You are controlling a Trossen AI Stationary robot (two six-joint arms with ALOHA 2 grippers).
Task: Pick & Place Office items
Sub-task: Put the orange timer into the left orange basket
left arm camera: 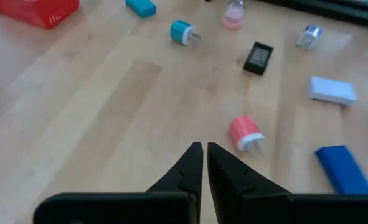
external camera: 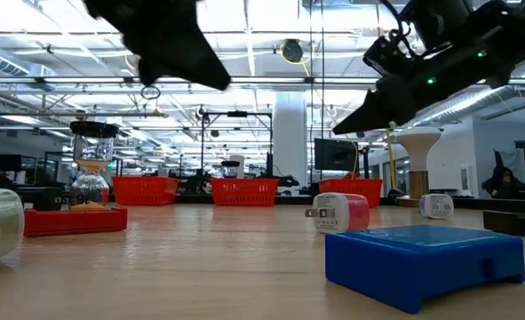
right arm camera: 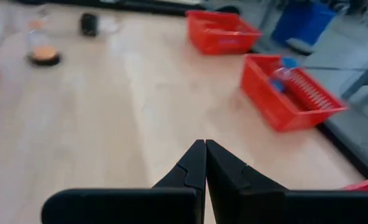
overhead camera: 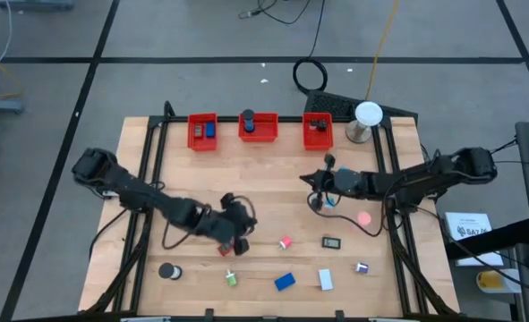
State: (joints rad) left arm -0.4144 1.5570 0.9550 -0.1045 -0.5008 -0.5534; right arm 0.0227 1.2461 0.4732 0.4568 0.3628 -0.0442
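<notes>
The left gripper (left arm camera: 203,155) has its jaws pressed together with only a sliver between the tips, and they hold nothing. It hangs over the near-middle of the table (overhead camera: 273,197). Just ahead of its tips, to the right, lies a pink plug adapter (left arm camera: 246,133) on its side, apart from the fingers. Farther on the near right sits a blue rectangular block (left arm camera: 342,169), with a white block (left arm camera: 332,90) beyond it and a small black display (left arm camera: 258,57) between the pink adapter and the far items. A blue-and-white plug adapter (left arm camera: 182,31) lies farther off, near the other arm.

The right gripper (right arm camera: 204,155) is also closed to a thin line and empty, hovering over the right-middle of the table, pointed toward the left side. No office item lies near its tips; bare wood stretches ahead.

Along the far edge stand three red bins (overhead camera: 258,128), with a white dome lamp (overhead camera: 367,114) at the far right corner. A black roll (overhead camera: 167,271) rests near the near-left corner, a green bit (overhead camera: 232,279) right of it.

The surface is pale wood planks. Beyond it, the low view shows a large hall with ceiling trusses and bright lights.
</notes>
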